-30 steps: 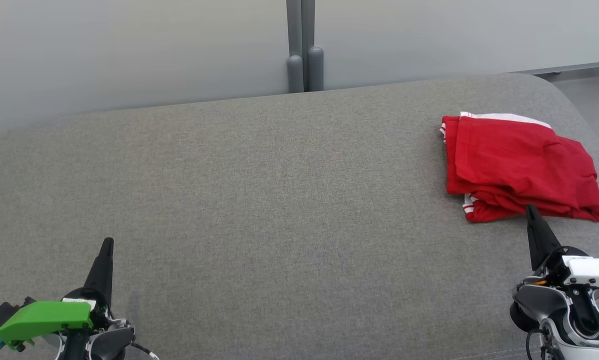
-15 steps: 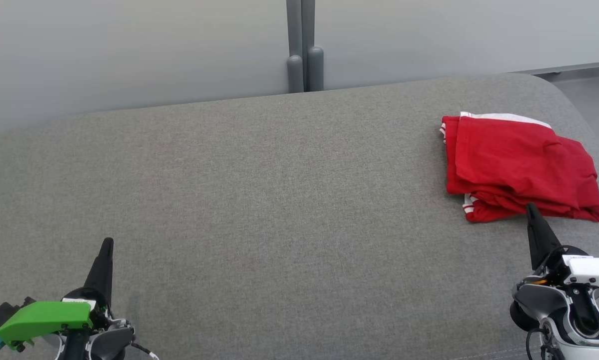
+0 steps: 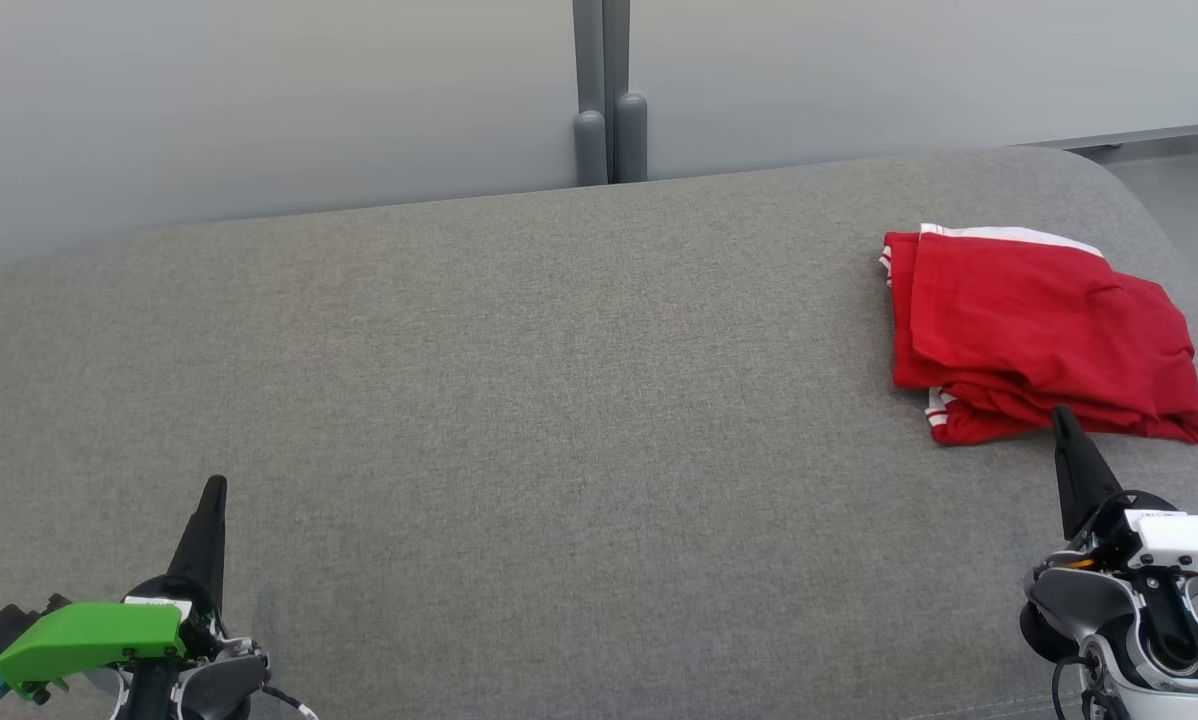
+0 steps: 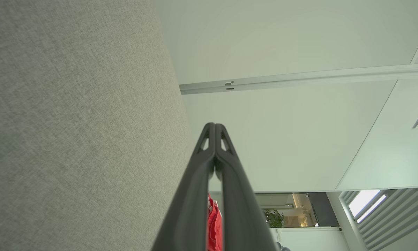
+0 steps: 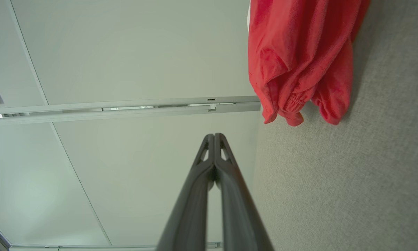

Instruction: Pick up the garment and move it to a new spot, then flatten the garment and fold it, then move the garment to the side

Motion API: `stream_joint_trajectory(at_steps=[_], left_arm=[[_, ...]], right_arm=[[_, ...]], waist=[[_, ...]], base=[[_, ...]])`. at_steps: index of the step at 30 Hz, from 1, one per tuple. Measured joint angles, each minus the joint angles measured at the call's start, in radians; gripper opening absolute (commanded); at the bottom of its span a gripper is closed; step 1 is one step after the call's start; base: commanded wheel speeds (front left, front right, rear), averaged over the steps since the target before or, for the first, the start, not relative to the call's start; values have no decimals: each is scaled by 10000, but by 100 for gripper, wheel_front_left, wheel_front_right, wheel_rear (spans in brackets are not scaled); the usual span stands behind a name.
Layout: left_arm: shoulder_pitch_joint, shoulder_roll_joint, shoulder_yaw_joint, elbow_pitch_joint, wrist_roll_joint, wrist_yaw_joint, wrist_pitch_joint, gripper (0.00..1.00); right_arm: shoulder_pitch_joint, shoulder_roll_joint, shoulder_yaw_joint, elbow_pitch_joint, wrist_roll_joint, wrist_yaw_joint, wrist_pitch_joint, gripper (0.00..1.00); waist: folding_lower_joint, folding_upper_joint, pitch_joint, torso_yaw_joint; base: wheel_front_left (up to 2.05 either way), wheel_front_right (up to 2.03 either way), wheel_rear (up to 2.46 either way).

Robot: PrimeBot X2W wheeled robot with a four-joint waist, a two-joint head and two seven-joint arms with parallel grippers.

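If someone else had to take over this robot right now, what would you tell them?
Left hand: shut, empty, over the grey cushion at its near left.
Right hand: shut, empty, tip close by the red garment's near edge.
Garment: folded, lying on the cushion's far right.
Done: by the look of it, folding and moving aside.
Left: probably nothing; check the fold is tidy.

Counted: one red garment [image 3: 1044, 330], just beyond the right jaws; two grippers, left gripper [image 3: 215, 487] and right gripper [image 3: 1060, 416]; one worktop [image 3: 559, 400]; two posts [image 3: 631, 140].
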Motion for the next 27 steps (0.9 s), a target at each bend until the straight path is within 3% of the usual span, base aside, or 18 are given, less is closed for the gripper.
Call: stream_joint_trajectory(at_steps=[27], left_arm=[[-1, -2, 10, 0, 0, -2, 2, 0]], right_arm=[[-2, 4, -13, -4, 0, 2, 0, 0]], waist=[[0, 0, 2, 0]], base=[[0, 0, 0]])
